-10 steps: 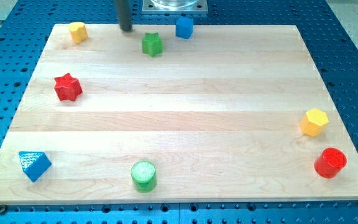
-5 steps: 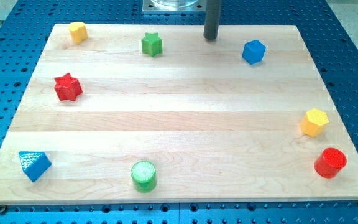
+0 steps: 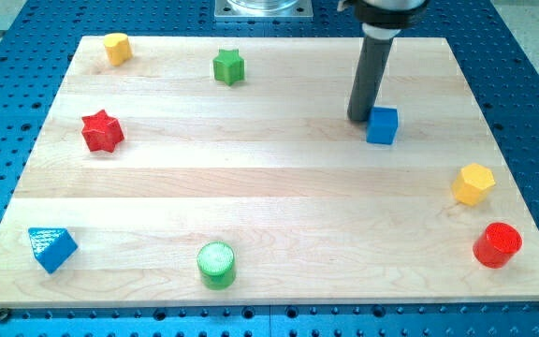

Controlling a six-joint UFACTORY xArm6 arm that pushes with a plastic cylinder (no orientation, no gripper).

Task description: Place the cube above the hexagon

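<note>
We had no jaws to open or close, only a plain dark rod, so nothing was held; all we could do was push. Our tip (image 3: 360, 118) stood on the wooden board (image 3: 251, 187) right against the blue cube (image 3: 382, 125), at about ten o'clock from it, so close that we judged the two to be touching or very nearly so.

The blue cube itself lay in the upper right part of the board. The yellow hexagon (image 3: 473, 183) sat near the board's right edge, at roughly four o'clock from the cube and well apart from it. Just below the hexagon, at about five o'clock from it, was the red cylinder (image 3: 497, 244).

The relation that mattered was this: the cube needed to end up at twelve o'clock from the hexagon, which from where the cube lay meant travelling mostly toward three o'clock, with little or no drop toward six. With our tip at the cube's ten o'clock side, a push would have sent it toward four o'clock, more or less at the hexagon itself. We judged that a better line would have the tip nearer the cube's nine o'clock face, so the cube would slide across and stop above the hexagon without knocking it.

The other blocks, among them the green star (image 3: 228, 66) and red star (image 3: 102, 130), lay far off at the left and played no part.
</note>
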